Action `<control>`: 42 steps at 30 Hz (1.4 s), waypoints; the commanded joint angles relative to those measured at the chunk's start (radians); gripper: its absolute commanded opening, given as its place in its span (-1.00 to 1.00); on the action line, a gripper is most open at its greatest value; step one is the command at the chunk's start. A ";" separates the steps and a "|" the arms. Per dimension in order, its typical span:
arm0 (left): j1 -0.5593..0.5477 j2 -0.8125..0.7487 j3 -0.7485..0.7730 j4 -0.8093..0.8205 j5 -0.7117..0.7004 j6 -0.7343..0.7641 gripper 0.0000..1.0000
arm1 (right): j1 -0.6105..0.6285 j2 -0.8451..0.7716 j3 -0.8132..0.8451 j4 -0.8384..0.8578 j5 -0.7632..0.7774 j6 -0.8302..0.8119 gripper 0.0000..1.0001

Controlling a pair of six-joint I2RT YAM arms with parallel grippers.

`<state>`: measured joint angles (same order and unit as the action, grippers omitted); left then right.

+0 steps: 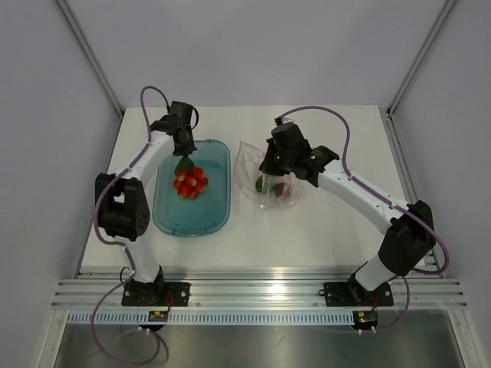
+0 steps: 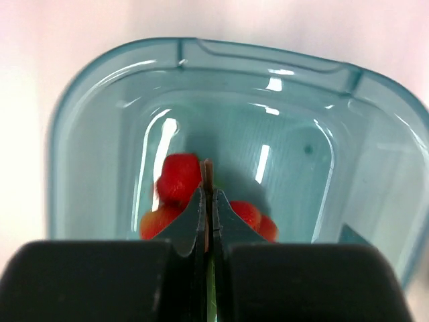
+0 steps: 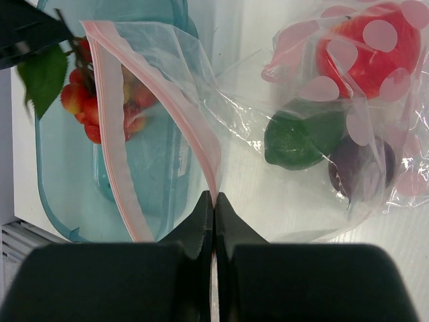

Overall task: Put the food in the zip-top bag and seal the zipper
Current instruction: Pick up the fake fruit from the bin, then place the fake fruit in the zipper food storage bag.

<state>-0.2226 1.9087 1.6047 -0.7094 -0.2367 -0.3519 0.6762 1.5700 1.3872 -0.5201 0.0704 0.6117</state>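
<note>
A bunch of small red and orange toy fruits (image 1: pixel 189 182) with a green leaf hangs over the teal tray (image 1: pixel 219 222). My left gripper (image 1: pixel 184 157) is shut on its stem (image 2: pixel 208 168), and the red fruits (image 2: pixel 179 178) show just beyond my fingertips. The clear zip-top bag (image 1: pixel 268 184) lies right of the tray. My right gripper (image 3: pixel 214 196) is shut on its pinkish-red zipper strip (image 3: pixel 110 154) and holds the mouth open toward the bunch (image 3: pixel 84 111). Inside the bag (image 3: pixel 301 208) are a red piece (image 3: pixel 365 50), a green piece (image 3: pixel 301 137) and a dark purple piece (image 3: pixel 362 164).
The teal oval tray (image 2: pixel 268 57) sits at centre left, under the bunch. White walls and metal posts close in the table on three sides. A ridged metal rail runs along the near edge by the arm bases.
</note>
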 commanded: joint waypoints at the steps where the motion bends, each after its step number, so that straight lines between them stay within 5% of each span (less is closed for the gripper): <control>1: -0.004 -0.215 -0.107 0.088 -0.041 -0.025 -1.00 | 0.013 -0.036 0.004 0.017 0.032 0.013 -1.00; 7: -0.004 -0.408 -0.160 0.062 0.033 -0.058 -1.00 | 0.013 -0.027 0.003 0.009 0.031 0.014 -1.00; 20: -0.012 -0.566 0.119 -0.047 0.428 -0.160 -1.00 | 0.014 0.015 0.075 0.026 0.002 0.023 -1.00; 34: -0.075 -0.691 -0.152 0.422 0.721 -0.484 -1.00 | 0.013 0.039 0.098 0.083 -0.103 0.071 -1.00; 42: -0.141 -0.626 -0.254 0.490 0.689 -0.490 -1.00 | 0.014 0.004 0.076 0.089 -0.101 0.083 -1.00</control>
<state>-0.3588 1.2804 1.3872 -0.3416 0.4236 -0.8108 0.6781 1.6184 1.4380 -0.4812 -0.0147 0.6788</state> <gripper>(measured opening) 0.023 0.012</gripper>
